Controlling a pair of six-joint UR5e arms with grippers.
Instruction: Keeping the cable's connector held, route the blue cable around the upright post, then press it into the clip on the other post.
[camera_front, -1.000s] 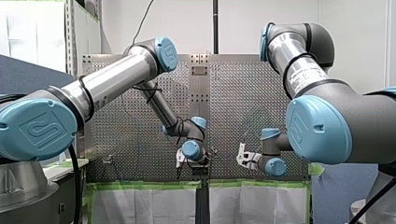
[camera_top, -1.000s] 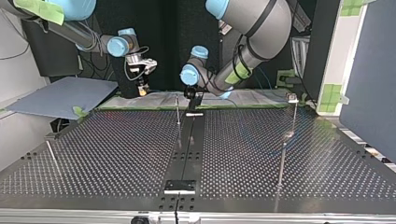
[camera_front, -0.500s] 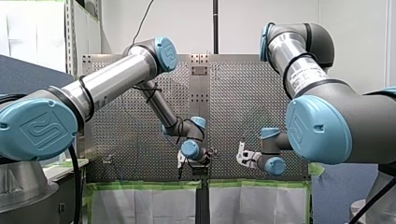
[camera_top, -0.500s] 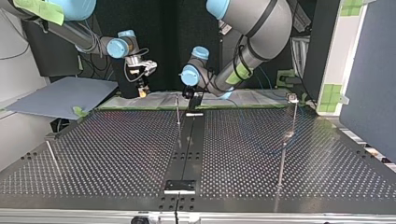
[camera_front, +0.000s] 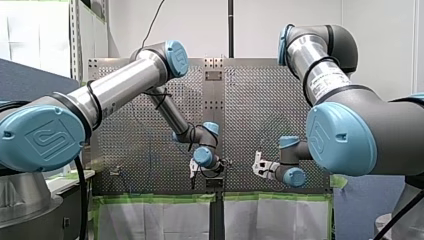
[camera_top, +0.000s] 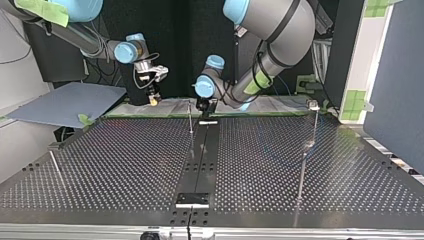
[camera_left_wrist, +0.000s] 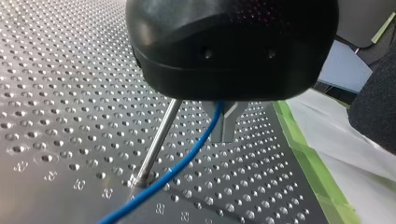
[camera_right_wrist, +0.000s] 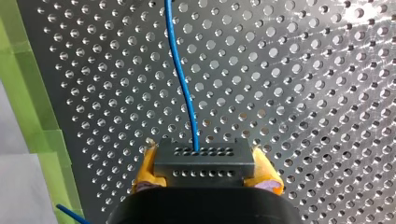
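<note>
In the right wrist view my right gripper (camera_right_wrist: 204, 173) is shut on a black connector block (camera_right_wrist: 203, 158), with yellow pads (camera_right_wrist: 145, 169) on both its sides. The blue cable (camera_right_wrist: 180, 79) leaves the block and runs out over the perforated table (camera_right_wrist: 303, 93). In the left wrist view my left gripper (camera_left_wrist: 223, 133) is shut on the blue cable (camera_left_wrist: 187, 156), which hangs down past a thin upright post (camera_left_wrist: 156, 144) just beside the fingers. In the top view my left gripper (camera_top: 205, 104) hovers by that post (camera_top: 190, 118); my right gripper (camera_top: 153, 98) is further left. A second post (camera_top: 313, 125) carries a clip (camera_top: 313, 105).
Green tape (camera_left_wrist: 308, 163) lines the table's edge near both grippers. A blue-grey board (camera_top: 65, 102) lies off the table at the top view's left. A short slanted rod (camera_top: 55, 167) stands at the left, and a dark strip with a bracket (camera_top: 192, 200) runs down the middle.
My left gripper has drifted slightly, lower in the top view and closer to the upright post. My right gripper has barely moved in the top view, still holding the connector.
</note>
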